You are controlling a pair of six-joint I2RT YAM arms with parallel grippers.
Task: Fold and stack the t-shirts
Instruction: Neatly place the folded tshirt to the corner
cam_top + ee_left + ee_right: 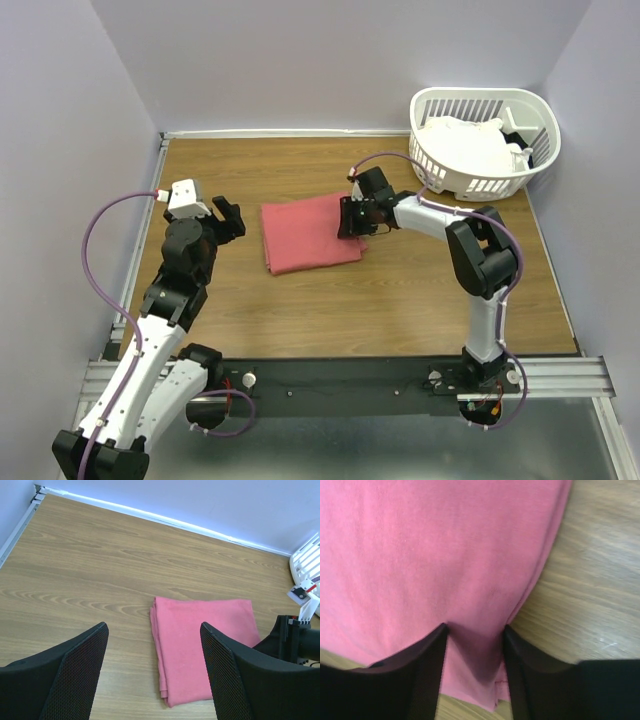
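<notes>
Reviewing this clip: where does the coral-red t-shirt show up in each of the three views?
Top external: the coral-red t-shirt lies folded near the centre of the picture, between the two arms.
Left wrist: it lies in the lower middle, a folded rectangle.
Right wrist: it fills most of the frame, upper left.
Shared landmark: the right claw at the shirt's edge, seen at far right in the left wrist view.

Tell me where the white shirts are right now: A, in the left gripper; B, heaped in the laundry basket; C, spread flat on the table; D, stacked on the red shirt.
B: the white shirts sit heaped inside the laundry basket at the far right corner, and only the folded red shirt lies on the table.
</notes>
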